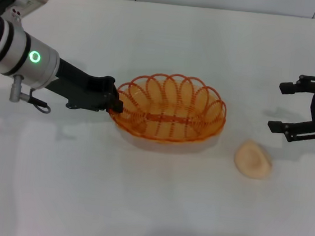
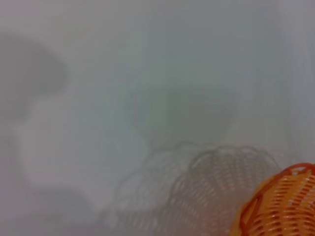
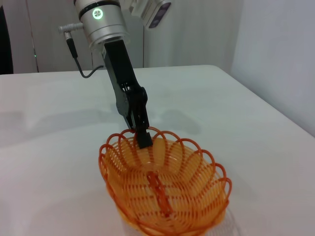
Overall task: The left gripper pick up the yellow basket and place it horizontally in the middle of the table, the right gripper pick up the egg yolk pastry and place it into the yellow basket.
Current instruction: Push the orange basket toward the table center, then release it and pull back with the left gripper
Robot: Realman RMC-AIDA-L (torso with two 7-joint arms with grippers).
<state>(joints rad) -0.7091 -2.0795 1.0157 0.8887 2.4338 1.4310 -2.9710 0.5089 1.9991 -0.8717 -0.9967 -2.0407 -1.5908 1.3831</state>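
Jaws of the left gripper (image 1: 115, 103) clamp the left rim of the yellow basket (image 1: 170, 115), sitting mid-surface. Right of it lies the egg yolk pastry (image 1: 253, 159) on the white surface (image 1: 137, 206). Just beyond, the right gripper (image 1: 285, 107) hovers, jaws spread wide. Pale walls behind.

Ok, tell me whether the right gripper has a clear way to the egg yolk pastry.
Probably yes. The right gripper hangs with its fingers open just beyond the egg yolk pastry, which lies alone on the table. The yellow basket, held at its rim by the left gripper, sits off to the side, not between them.
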